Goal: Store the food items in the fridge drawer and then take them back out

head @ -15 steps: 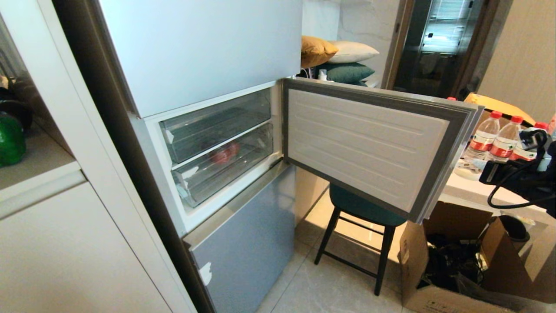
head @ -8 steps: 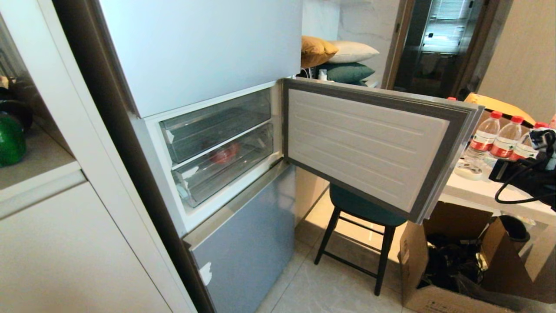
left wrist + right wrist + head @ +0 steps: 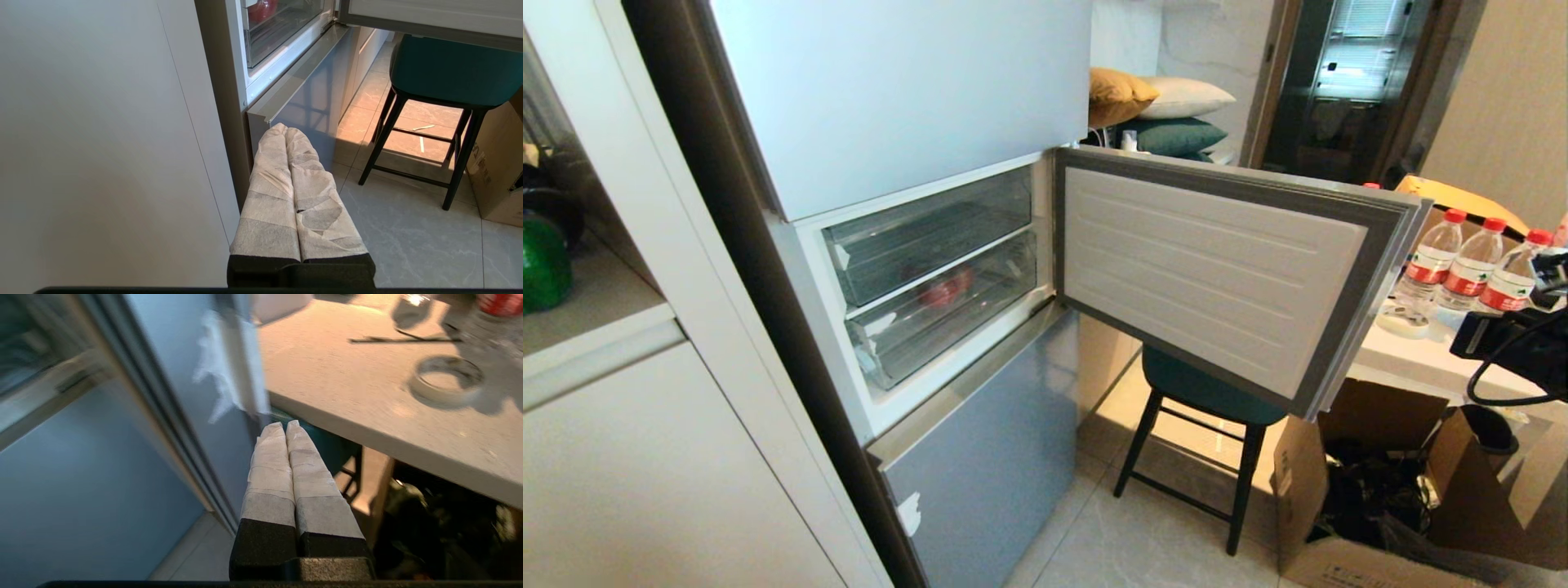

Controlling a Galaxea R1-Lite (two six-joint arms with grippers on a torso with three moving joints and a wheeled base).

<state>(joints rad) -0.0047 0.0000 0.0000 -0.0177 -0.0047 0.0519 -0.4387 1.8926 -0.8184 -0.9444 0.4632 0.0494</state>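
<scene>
The fridge's middle compartment stands open with two clear drawers stacked inside, an upper drawer and a lower drawer, both pushed in. Something red shows through the lower one, and the left wrist view catches this red thing too. The glossy green bell pepper sits on a cabinet shelf at the far left. The potato is out of view. My right gripper is shut and empty, beside the open door's outer edge and below the table edge. My left gripper hangs shut, low by the fridge's bottom panel.
The open fridge door swings out to the right over a dark green stool. A table at the right holds water bottles and a tape roll. An open cardboard box stands on the floor under it.
My right arm has drawn back to the right, away from the open door, uncovering the water bottles. Fridge, drawers and left arm are unchanged.
</scene>
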